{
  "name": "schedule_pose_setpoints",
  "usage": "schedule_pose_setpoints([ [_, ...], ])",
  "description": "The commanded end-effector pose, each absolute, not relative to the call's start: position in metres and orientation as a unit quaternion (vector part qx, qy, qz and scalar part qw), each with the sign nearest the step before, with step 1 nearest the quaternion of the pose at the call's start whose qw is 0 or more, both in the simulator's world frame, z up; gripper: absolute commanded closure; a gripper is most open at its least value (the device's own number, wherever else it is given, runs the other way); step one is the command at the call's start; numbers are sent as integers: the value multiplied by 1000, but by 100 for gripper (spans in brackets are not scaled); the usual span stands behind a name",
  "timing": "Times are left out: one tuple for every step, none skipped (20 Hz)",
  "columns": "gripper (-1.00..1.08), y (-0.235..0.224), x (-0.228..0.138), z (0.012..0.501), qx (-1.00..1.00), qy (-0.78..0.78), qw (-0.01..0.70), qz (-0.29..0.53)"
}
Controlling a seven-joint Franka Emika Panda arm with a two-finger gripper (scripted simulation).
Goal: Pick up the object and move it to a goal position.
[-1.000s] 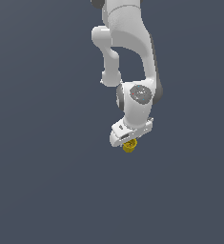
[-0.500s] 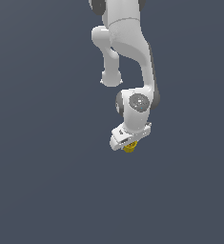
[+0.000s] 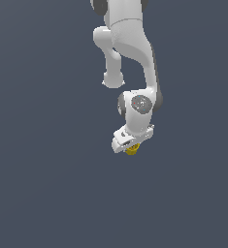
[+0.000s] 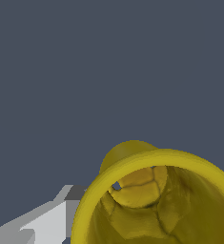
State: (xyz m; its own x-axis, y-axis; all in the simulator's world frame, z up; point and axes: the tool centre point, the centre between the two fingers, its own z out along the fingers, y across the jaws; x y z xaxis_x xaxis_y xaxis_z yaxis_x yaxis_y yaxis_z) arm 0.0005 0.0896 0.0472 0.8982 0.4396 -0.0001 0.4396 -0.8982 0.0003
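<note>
Nearest the wrist camera, the mustard-yellow cup (image 4: 156, 200) fills the lower part of the frame toward five o'clock, its open rim turned straight at the lens so that the hollow, crackled inside and the narrower closed end show beyond it. One grey-white finger (image 4: 46, 221) of the claw lies against the cup's wall at about eight o'clock; the other finger is out of frame. The claw appears pinched on the cup, though the contact itself is mostly hidden.

In the exterior view the claw (image 3: 131, 144) hangs under the Panda arm (image 3: 135, 63), and only a small yellow sliver of the cup (image 3: 132, 150) peeks out beneath the white hand, at six o'clock from the wrist joint. Whether the cup is clear of the grey desk (image 3: 38, 193) cannot be told: no shadow or gap is readable.

The step in hand looks like the carry, with the grasp made and the transfer to the goal under way or about to start. No goal marker shows in either view, so the next move calls for a steady hold and a smooth translation without tilting the cup out of the fingers.

The cup's long axis runs roughly along the claw's approach line, mouth toward the wrist, narrow end pointing away toward the desk.
</note>
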Motion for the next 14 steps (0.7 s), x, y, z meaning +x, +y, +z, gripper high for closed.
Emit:
schedule_pose_setpoints([
  [108,90,1,47,974,226,0,0],
  [108,89,1,48,974,226,0,0],
  [108,88,0,49,974,226,0,0],
  [108,87,0,51,974,226,0,0],
  [108,86,0,54,974,226,0,0],
  [108,84,0,56,974,226,0,0],
  [108,82,0,60,974,226,0,0],
  [108,79,0,64,974,226,0,0],
  [108,77,-1,68,974,226,0,0],
  [108,73,-1,74,974,226,0,0],
  [108,70,-1,79,974,226,0,0],
  [108,66,-1,86,974,226,0,0],
  [108,62,-2,92,974,226,0,0],
  [108,57,-2,100,974,226,0,0],
])
